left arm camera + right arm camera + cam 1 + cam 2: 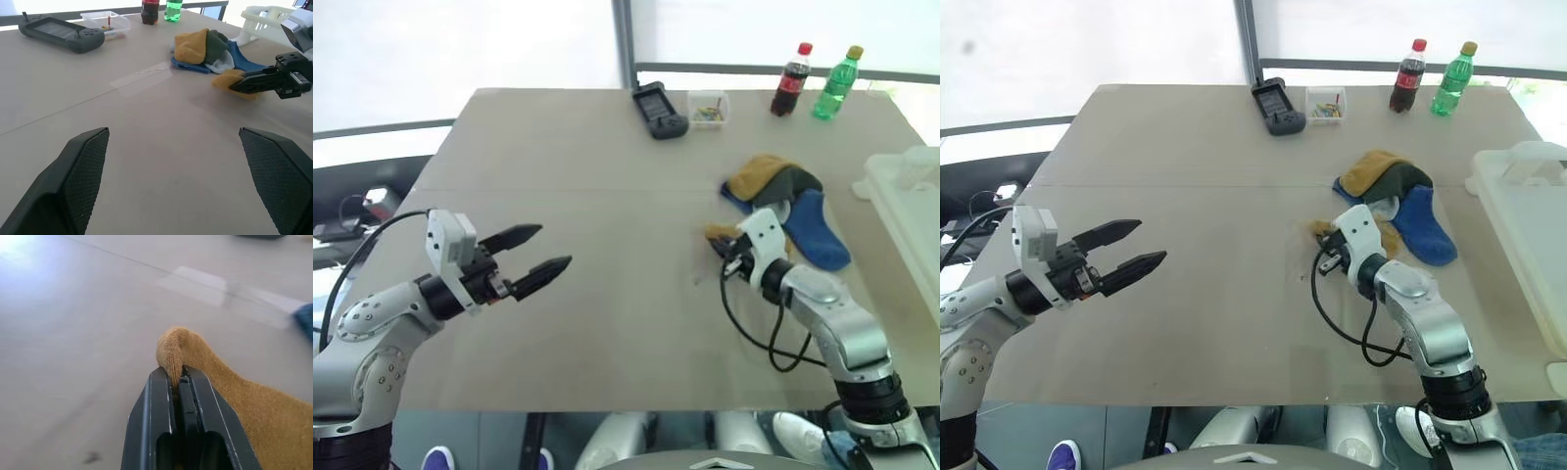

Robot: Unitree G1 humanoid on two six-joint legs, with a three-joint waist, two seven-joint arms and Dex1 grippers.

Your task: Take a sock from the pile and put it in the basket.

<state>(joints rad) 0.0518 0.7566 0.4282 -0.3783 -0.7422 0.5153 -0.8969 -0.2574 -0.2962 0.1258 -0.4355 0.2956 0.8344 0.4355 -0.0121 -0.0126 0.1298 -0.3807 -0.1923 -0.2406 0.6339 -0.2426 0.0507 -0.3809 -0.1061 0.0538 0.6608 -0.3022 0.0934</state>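
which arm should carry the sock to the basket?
Right. Its claw is already shut on a mustard sock, and the basket sits on that side. The left claw hangs open over bare table, far off.

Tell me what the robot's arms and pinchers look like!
Both arms are shiny silver metal with black rings at the joints. The left gripper has two pointy black fingers with a bumpy, dotted grip surface, and a little white box sits on its wrist. The right gripper has the same black fingers and a white wrist box too. A thin black cable loops off each arm.
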